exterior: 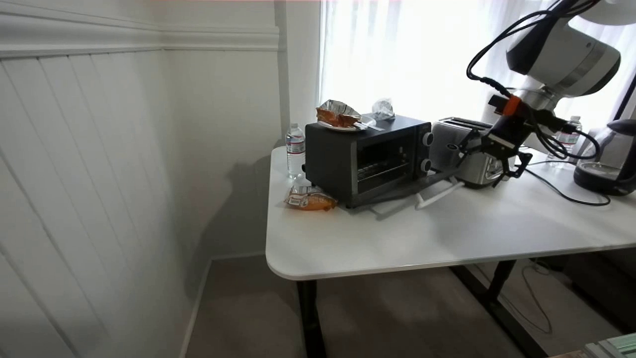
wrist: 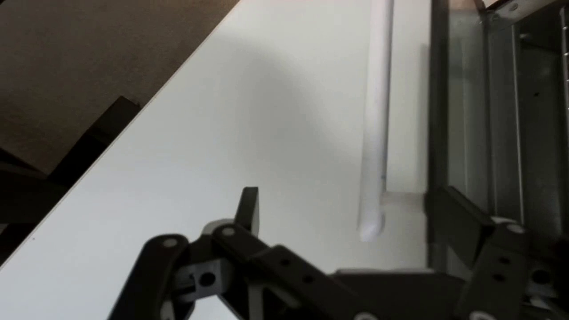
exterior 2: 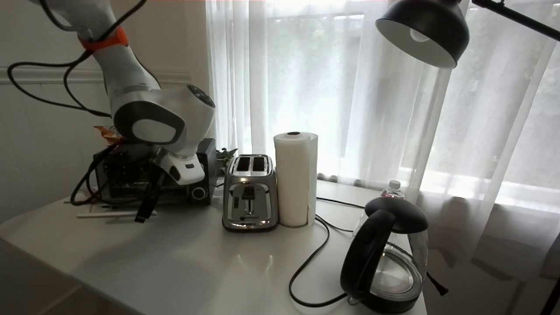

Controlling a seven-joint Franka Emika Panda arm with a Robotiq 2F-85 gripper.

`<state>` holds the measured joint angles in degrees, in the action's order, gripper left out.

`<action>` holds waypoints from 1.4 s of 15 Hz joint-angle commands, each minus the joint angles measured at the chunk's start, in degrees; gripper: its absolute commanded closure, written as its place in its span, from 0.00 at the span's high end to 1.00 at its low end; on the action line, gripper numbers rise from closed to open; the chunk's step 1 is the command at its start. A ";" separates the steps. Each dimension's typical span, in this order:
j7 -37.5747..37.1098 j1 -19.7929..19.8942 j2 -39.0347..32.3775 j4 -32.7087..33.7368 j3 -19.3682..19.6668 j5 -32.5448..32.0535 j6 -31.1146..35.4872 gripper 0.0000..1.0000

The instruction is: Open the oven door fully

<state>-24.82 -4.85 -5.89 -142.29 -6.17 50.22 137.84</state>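
Fingers (wrist: 247, 211) are standing wide apart near the handle (wrist: 377, 133).
The wrist view is showing the handle's end between them; the oven door (exterior: 400, 190) is jutting out, lowered, from the black oven (exterior: 329, 161).

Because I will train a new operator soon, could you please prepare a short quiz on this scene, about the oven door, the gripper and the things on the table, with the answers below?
1. Multiple choice: how does the oven door stand? A) shut; B) lowered open; C) detached.
2. True or false: the gripper is open in the wrist view.
3. Short answer: in an exterior view, which appliance stands between the toaster oven and the paper towel roll?

Key: 1. B. 2. True. 3. The two-slot toaster.
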 commanded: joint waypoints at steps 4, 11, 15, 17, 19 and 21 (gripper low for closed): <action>5.23 0.98 -0.39 -1.81 2.06 2.42 -0.72 1.00; -6.13 -2.19 6.09 -0.06 1.39 -20.04 2.15 1.00; -11.72 -2.85 9.90 4.49 -0.53 -34.89 1.21 1.00; -10.76 -3.08 11.70 6.80 -1.74 -38.14 0.63 1.00; -8.17 -3.49 13.06 8.74 -2.87 -38.99 1.05 1.00; -3.88 -4.29 14.39 10.10 -3.83 -37.55 1.36 1.00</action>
<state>-33.00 -8.14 5.90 -133.50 -8.98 12.89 139.72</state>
